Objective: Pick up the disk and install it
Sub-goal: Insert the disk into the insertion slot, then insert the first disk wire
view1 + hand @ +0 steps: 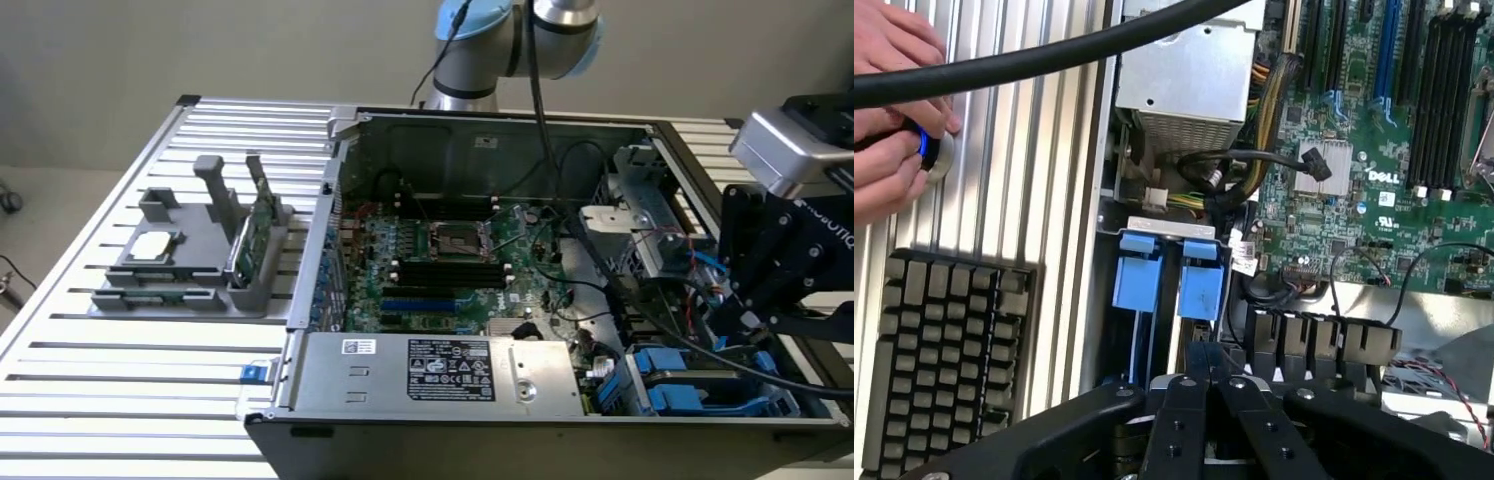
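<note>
Two blue carriers (pixel 1134 275) stand side by side in the drive bay (pixel 1159 228), so the disk (pixel 1200 285) looks slotted in already. Tool (pixel 1204 352) hangs just over it, clenched on nothing, I'd guess as a blunt pressing tip. Someone's hand (pixel 889 120) rests on a button (pixel 932 152) nearby.

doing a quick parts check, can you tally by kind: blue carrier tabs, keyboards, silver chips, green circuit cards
blue carrier tabs: 2
keyboard: 1
silver chip: 1
green circuit card: 1
total: 5
</note>
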Robot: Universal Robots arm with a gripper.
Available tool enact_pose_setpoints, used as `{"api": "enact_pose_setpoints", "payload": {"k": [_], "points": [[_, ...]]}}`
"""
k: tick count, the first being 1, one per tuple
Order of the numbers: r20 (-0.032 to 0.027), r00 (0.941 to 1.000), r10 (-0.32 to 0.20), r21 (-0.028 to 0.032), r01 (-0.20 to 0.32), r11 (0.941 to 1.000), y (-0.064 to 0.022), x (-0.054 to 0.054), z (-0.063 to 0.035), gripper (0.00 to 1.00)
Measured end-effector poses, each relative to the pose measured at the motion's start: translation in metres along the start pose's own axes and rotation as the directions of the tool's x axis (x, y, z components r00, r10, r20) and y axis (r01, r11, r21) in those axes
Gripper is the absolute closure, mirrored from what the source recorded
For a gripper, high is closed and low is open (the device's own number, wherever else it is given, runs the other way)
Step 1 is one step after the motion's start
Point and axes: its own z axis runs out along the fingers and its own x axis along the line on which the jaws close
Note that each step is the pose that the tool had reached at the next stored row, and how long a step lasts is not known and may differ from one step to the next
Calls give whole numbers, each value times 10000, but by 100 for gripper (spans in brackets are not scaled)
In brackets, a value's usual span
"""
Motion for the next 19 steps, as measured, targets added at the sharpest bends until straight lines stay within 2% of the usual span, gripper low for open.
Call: {"api": "enact_pose_setpoints", "payload": {"k": [2, 19], "points": [[-1, 10000, -1, 0, 1, 10000, 2, 1, -46, 89], [1, 10000, 0, 0, 0, 10000, 4, 1, -57, 88]]}}
